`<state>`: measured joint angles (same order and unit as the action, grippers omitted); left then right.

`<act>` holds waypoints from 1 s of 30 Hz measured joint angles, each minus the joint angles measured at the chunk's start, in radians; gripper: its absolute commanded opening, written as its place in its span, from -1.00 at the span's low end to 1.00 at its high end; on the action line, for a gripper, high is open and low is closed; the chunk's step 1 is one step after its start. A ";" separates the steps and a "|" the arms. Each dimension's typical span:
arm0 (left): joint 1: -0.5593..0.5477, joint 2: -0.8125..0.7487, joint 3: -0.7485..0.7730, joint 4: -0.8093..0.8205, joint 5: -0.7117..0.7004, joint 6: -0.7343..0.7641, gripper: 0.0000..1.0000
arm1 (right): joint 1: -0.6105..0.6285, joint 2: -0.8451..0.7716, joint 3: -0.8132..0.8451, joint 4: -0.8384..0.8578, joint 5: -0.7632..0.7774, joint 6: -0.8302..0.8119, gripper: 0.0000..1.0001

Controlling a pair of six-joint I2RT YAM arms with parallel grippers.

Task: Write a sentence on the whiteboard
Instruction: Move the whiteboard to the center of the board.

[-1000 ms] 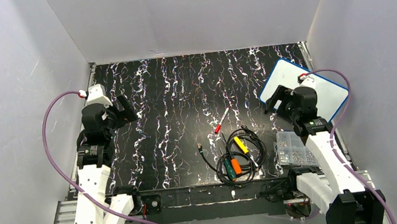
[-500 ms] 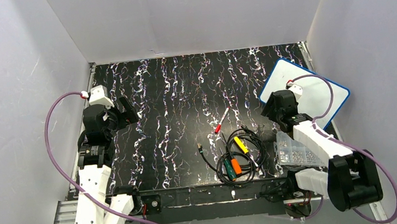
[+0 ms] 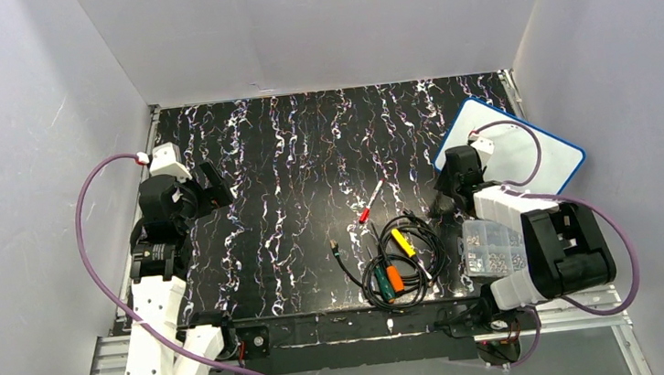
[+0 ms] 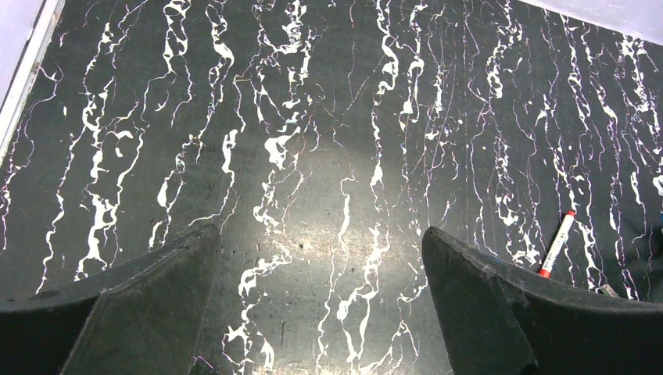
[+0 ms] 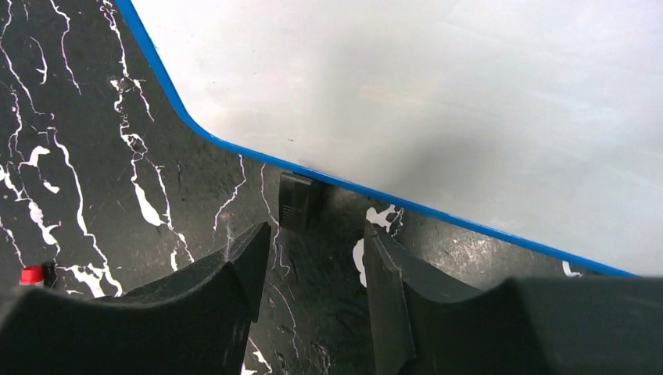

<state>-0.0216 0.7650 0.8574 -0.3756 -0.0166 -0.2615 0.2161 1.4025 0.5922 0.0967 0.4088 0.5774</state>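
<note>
Blue-rimmed, one whiteboard point(image 3: 532, 154) is laid flat at the far right of the table point(image 3: 288, 155), its long axis run diagonally from far-left to near-right; one marker point(image 3: 370, 200), one cable bundle point(image 3: 399, 254) and one box point(image 3: 490, 248) are counted nearer. Of two grippers, the left gripper point(image 4: 319, 234) is spread wide over the table and the right gripper point(image 5: 317, 234) is parted, nothing held, just beside the board's near-left rim. Since the earlier frame the right arm point(image 3: 555, 253) has been lowered toward the table, uncovering more board.

Right gripper point(image 3: 445, 202) is shifted toward 7 o'clock, off the whiteboard point(image 3: 546, 156) face to its near-left rim. Right elbow is brought toward 12 o'clock.
</note>
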 measured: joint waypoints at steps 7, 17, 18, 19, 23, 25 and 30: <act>0.000 0.000 0.000 0.000 0.003 0.000 0.99 | 0.000 0.071 0.035 0.043 0.019 -0.044 -0.02; 0.000 0.008 0.000 0.000 0.026 0.000 0.99 | 0.009 0.145 0.072 0.060 0.027 -0.103 -0.74; 0.000 0.008 0.000 0.000 0.030 0.001 0.99 | 0.010 0.145 0.072 0.061 0.026 -0.112 -0.82; 0.000 0.009 0.000 0.001 0.032 0.001 0.99 | 0.010 0.145 0.072 0.064 0.028 -0.122 -0.88; 0.000 0.012 0.000 0.001 0.036 0.001 0.99 | 0.029 0.147 0.072 0.072 0.024 -0.157 -0.95; 0.000 0.013 0.000 0.001 0.037 0.001 0.99 | 0.048 0.147 0.070 0.079 0.014 -0.168 -0.97; 0.000 0.015 0.000 0.001 0.041 0.001 0.99 | 0.089 0.146 0.055 0.109 -0.008 -0.190 -0.97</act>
<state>-0.0216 0.7803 0.8574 -0.3748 0.0242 -0.2607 0.3050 1.5490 0.6472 0.2062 0.4007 0.3870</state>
